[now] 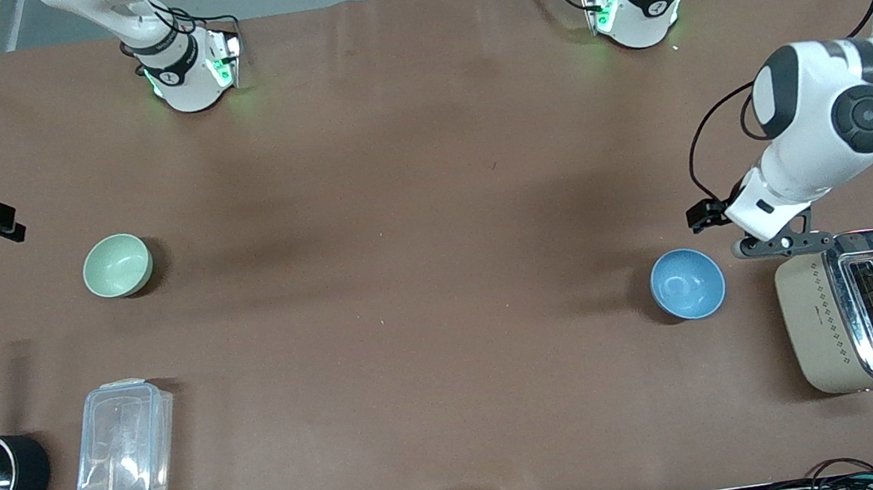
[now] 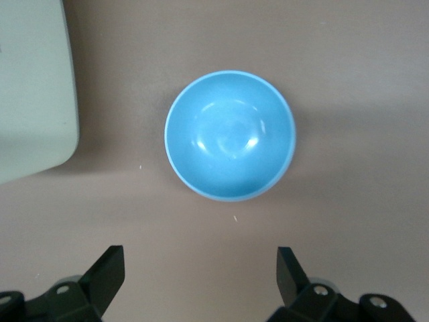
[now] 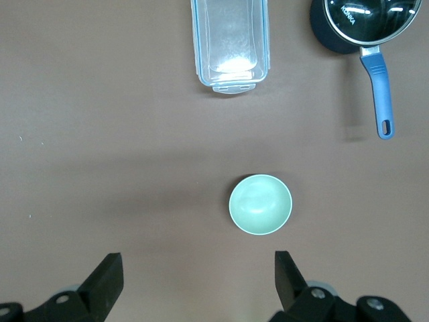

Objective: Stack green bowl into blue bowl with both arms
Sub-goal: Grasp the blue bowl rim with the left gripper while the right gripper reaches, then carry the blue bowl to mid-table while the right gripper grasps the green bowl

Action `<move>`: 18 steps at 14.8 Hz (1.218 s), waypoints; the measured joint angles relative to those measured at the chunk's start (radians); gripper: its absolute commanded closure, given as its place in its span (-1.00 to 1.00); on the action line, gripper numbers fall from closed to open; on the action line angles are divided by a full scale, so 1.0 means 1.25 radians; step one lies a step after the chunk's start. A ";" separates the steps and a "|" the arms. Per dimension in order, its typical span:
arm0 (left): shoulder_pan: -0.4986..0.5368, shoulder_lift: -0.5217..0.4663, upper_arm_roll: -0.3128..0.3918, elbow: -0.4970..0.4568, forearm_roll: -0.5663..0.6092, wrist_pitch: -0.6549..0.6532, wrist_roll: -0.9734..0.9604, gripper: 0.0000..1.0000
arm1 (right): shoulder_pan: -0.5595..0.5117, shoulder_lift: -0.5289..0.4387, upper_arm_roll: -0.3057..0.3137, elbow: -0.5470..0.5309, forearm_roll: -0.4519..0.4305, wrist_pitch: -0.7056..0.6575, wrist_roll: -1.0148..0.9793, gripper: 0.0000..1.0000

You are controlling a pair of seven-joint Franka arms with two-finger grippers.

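- The left claw (image 2: 201, 282) hangs spread wide and empty, well above the surface, with the blue bowl (image 1: 687, 284) upright just ahead of its tips and a toaster (image 1: 866, 306) close beside.
- The right claw (image 3: 194, 285) is also wide apart and holds nothing, high over the surface, with the green bowl (image 1: 117, 265) ahead of it and well below.
- Likely step: each claw settles on its bowl.
- Straddle 1 rim wall per claw, descend straight, and keep the left clear of the toaster.
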 measured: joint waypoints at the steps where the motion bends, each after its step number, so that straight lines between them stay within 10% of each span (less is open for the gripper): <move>1: 0.008 0.024 0.000 -0.009 0.000 0.040 0.002 -0.79 | -0.001 0.001 -0.001 -0.002 0.000 0.000 0.000 -0.99; 8: 0.029 0.181 0.001 0.002 0.000 0.178 0.004 -0.19 | -0.055 0.006 -0.009 -0.139 0.004 0.121 -0.079 -0.99; 13: 0.048 0.231 0.000 0.052 0.000 0.182 0.004 0.82 | -0.183 0.017 -0.017 -0.339 0.081 0.335 -0.269 -0.99; 18: 0.041 0.224 -0.008 0.063 0.000 0.176 0.000 0.99 | -0.240 0.108 -0.017 -0.438 0.184 0.430 -0.401 -0.99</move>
